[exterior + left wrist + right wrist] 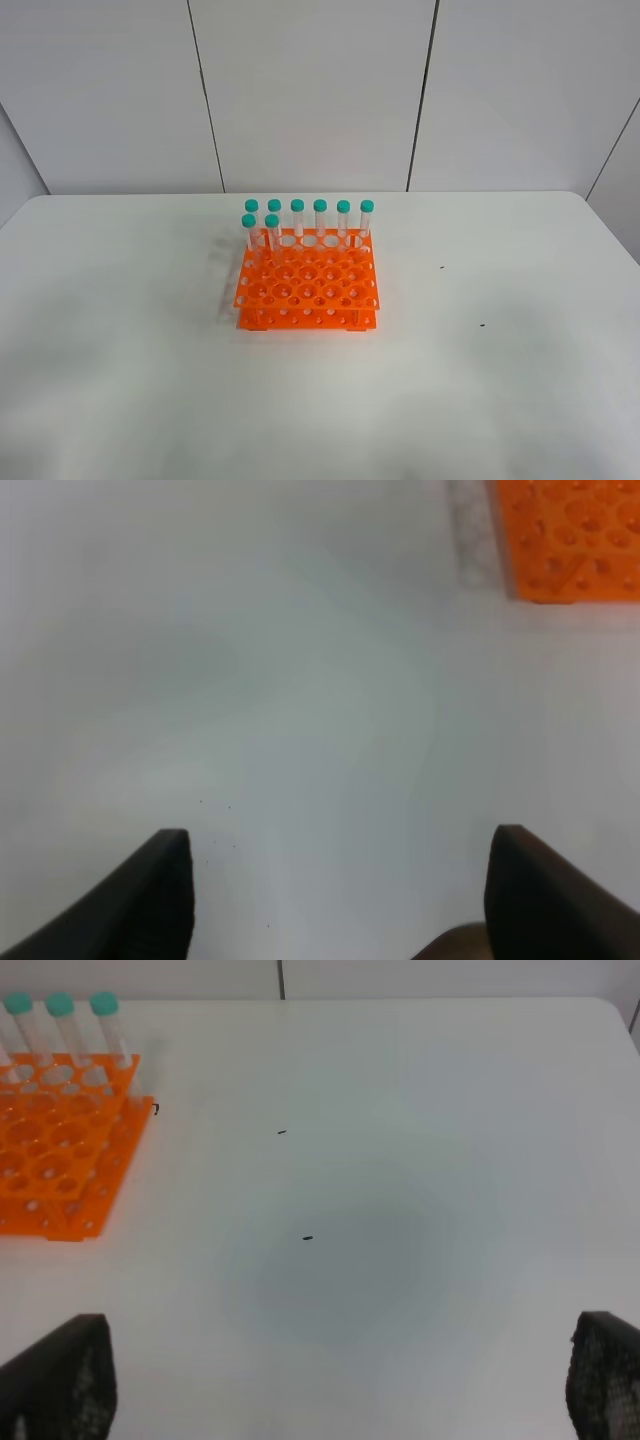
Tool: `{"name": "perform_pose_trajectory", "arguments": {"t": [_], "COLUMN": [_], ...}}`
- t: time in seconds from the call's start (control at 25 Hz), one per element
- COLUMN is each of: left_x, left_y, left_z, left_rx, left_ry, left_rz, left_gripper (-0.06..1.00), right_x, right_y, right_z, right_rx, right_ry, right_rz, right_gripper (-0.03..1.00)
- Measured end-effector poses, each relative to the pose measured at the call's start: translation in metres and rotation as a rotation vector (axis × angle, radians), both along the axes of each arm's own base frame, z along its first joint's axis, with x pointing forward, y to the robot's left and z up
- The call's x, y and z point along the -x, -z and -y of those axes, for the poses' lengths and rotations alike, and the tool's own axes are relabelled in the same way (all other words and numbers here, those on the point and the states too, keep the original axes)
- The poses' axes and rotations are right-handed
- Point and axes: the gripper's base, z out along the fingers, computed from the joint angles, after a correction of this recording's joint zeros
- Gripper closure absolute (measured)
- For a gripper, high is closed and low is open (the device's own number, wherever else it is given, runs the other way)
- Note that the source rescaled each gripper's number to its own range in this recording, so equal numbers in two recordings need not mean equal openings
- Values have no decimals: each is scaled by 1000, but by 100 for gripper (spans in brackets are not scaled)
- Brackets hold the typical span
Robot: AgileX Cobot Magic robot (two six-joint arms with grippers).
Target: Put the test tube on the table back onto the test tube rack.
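The orange test tube rack (308, 285) stands in the middle of the white table (120, 340). Several teal-capped test tubes (320, 218) stand upright in its far rows, two of them (260, 230) in the second row at the left. No test tube lies on the table in any view. Neither arm shows in the exterior high view. My left gripper (340, 900) is open and empty over bare table, with a rack corner (570, 535) beyond it. My right gripper (330, 1380) is open and empty, with the rack (60, 1150) and three tubes (60, 1020) off to one side.
Two small dark specks (442, 267) (482, 324) mark the table to the right of the rack; they also show in the right wrist view (307, 1238). A grey panelled wall (310, 90) rises behind the table's far edge.
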Motion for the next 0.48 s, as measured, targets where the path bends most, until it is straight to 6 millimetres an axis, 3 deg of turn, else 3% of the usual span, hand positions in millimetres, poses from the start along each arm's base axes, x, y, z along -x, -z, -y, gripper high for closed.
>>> {"name": "perform_pose_trajectory", "arguments": {"t": [0.48], "left_x": [9], "left_y": [0], "left_z": [0], "left_rx": [-5], "left_ry": [1], "left_rz": [62], "left_gripper": [2], "right_x": [0], "right_y": [0], "right_z": [0], "right_rx": [0], "right_ry": [0], "right_rz": [0], "right_gripper": [-3]}}
